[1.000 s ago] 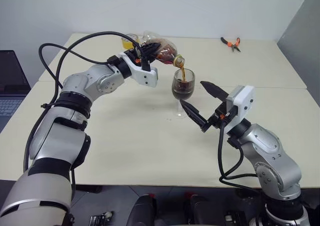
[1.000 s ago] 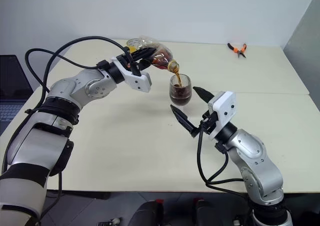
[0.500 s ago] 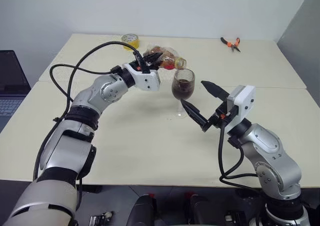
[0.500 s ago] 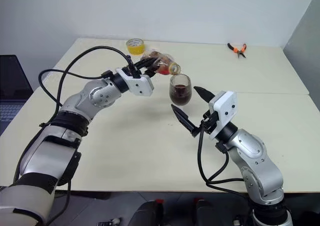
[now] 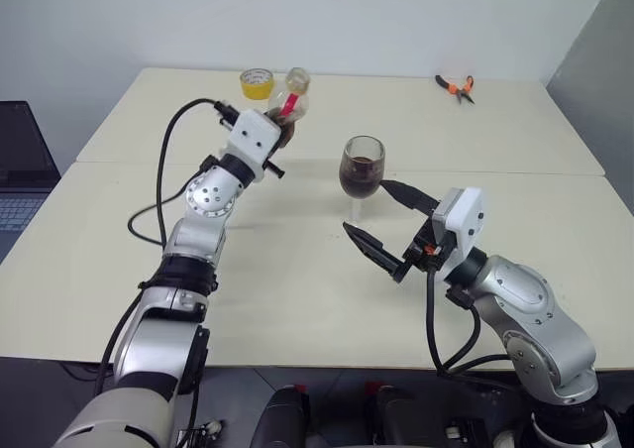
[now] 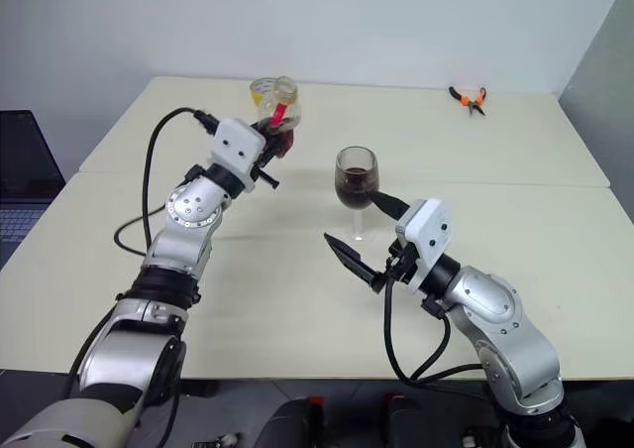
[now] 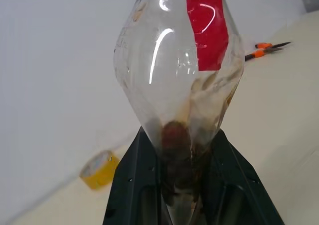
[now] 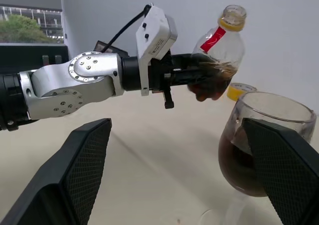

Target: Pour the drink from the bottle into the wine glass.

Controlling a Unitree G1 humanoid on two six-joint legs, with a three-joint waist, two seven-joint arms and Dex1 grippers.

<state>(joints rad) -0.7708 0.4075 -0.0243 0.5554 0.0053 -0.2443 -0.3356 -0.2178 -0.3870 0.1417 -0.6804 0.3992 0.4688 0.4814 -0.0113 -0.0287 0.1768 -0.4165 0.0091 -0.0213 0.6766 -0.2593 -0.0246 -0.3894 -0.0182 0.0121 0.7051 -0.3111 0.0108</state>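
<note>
Bottle: small squat clear plastic bottle (image 5: 290,101) w/ bulbous body, red label strip and yellow neck ring is held nearly upright, mouth up, above the far-left part of the cream table (image 5: 297,270); only a dark residue is seen at its base.
L gripper: the left gripper (image 6: 273,139) is clenched on the bottle's lower body; in the left wrist view both black fingers (image 7: 130,185) are pressed against the bottle's sides.
Wine glass: clear stemmed wine glass (image 5: 362,167) is stood upright on the table approx. mid-table, apart from the bottle, to its right.
Drink: dark brown-red drink (image 5: 360,178) is seen in the glass bowl, roughly half filled.
R gripper: the right gripper (image 5: 381,222) is spread wide, nothing grasped; its black fingers (image 8: 79,170) are held above the table just short of the glass w/o touching it.
Tape: yellow tape roll (image 5: 257,82) is lain on the table just behind the bottle.
Pliers: orange-handled pliers (image 5: 456,86) are lain at the far-right of the table, well apart from the rest.
Laptop: dark laptop (image 5: 20,170) is seen at the left edge, off the table.
</note>
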